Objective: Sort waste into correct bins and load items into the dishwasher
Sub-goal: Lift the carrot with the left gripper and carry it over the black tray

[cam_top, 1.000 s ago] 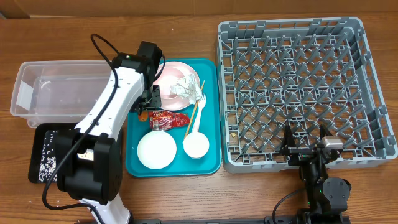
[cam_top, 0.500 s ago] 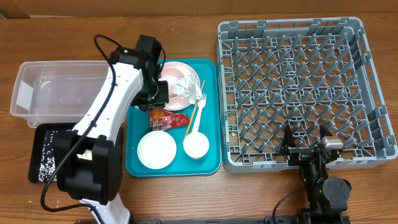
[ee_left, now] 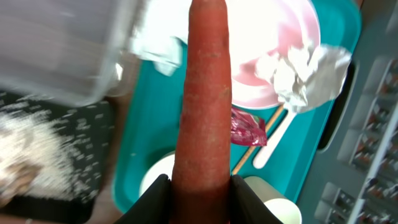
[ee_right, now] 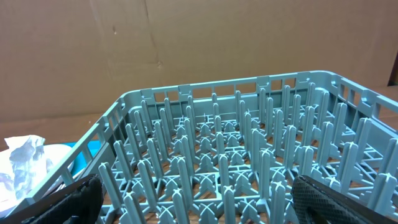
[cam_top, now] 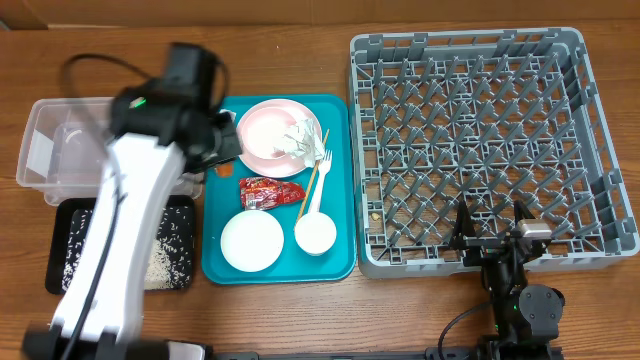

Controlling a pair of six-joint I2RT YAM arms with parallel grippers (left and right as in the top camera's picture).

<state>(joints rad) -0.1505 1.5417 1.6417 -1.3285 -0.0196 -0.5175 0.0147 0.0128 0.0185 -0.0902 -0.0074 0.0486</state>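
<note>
Overhead, the left arm [cam_top: 110, 230] is smeared w/ blur, so we can't pick out the left jaws there. The arm also covers the right end of the clear plastic rectangular tub [cam_top: 45, 150] and part of the shallow black rectangular tray [cam_top: 70, 235]. The tray has pale crumbly food scraps [cam_top: 165, 262] in it.

The left wrist view is clearer. The left jaws are pinched on the small orange carrot [ee_left: 202, 106] at its thicker end, w/ one black finger [ee_left: 155, 199] on each side. The carrot's far tip is cut off by the frame edge. It's held up off the surface [cam_top: 300, 310], w/ the left part of the big teal tray [cam_top: 340, 150] behind it and the tub just beside.

On the teal tray:
- a crumpled white tissue [cam_top: 300, 140] on the pale pink round plate [cam_top: 262, 130]
- the red shiny snack wrapper [cam_top: 270, 190]
- a white round bowl [cam_top: 252, 241]
- a small white cup [cam_top: 315, 235]
- a white plastic fork [cam_top: 320, 180] and a thin wooden stick [cam_top: 310, 182], close together

The right jaws are spread wide and hold nothing. They sit at the near rim of the large square grey plastic dish rack [cam_top: 480, 130]. In the right wrist view only the finger edges [ee_right: 68, 199] show, in the bottom corners.
</note>
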